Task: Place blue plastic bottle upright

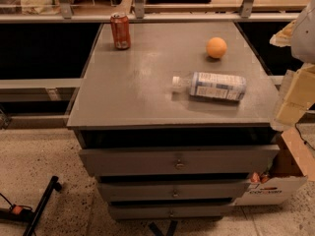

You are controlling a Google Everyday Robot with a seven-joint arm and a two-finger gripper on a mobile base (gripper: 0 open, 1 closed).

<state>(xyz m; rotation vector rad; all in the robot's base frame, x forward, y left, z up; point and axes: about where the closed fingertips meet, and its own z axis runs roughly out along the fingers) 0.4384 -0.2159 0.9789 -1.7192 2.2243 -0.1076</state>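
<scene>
Gripper (295, 95), beige and blocky, hangs at 3 o'clock, cut off by the frame edge; whether it is spread or closed I cannot tell. It sits just off the right edge of the grey cabinet top (133, 87), near the blue plastic bottle (216, 86). The bottle lies on its side toward 4 o'clock on the top, white cap pointing to 9 o'clock, clear body, label print unreadable. Bare, dull scuffed surface spreads toward 8 o'clock. A round orange (216, 47) sits at the bottle's 12 o'clock, apart from it. A soda can (120, 31) stands upright at 11 o'clock, close to the back edge.
</scene>
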